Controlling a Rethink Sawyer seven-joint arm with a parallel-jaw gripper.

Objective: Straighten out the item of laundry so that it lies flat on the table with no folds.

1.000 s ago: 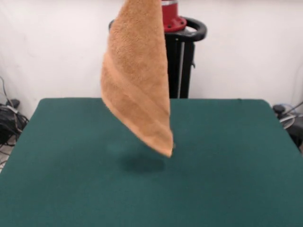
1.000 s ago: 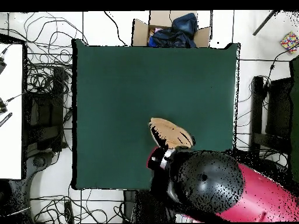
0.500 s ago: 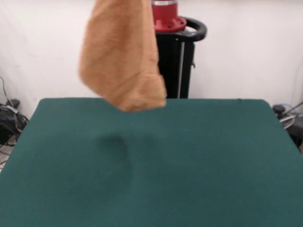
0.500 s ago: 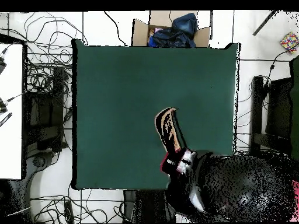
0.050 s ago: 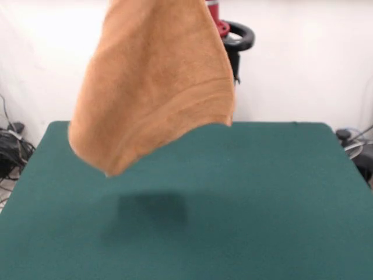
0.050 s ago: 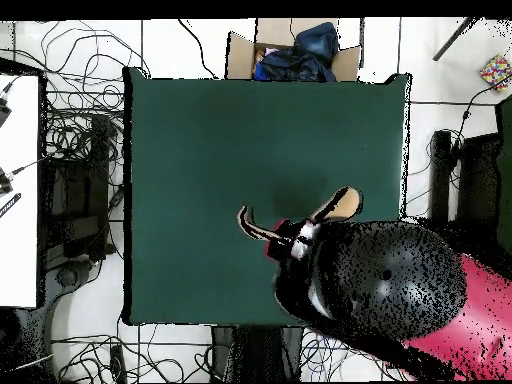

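Observation:
The item of laundry (image 5: 154, 87), an orange-tan terry towel, hangs in the air above the table (image 5: 262, 204), clear of the green top. It is spread wide, with a woven band near its lower edge and its lowest corner at the left. Its top runs out of the front view, so the gripper does not show there. A dark shadow (image 5: 151, 210) lies on the table beneath it. In the overhead view the towel (image 6: 335, 205) appears edge-on as a thin curved strip over the table (image 6: 220, 140). The gripper (image 6: 293, 238) sits at the strip's middle, holding the towel up.
The robot's black pedestal (image 5: 233, 64) stands behind the table. A cardboard box (image 6: 290, 50) with dark clothes sits past the table's far edge in the overhead view. Cables (image 6: 85, 130) cover the floor at the left, beside a white surface (image 6: 15, 190).
The towel has swung and opened out from a narrow bunched hang to a wide sheet. Its lower corner now reaches further left in the front view. The arm has shifted over the table.

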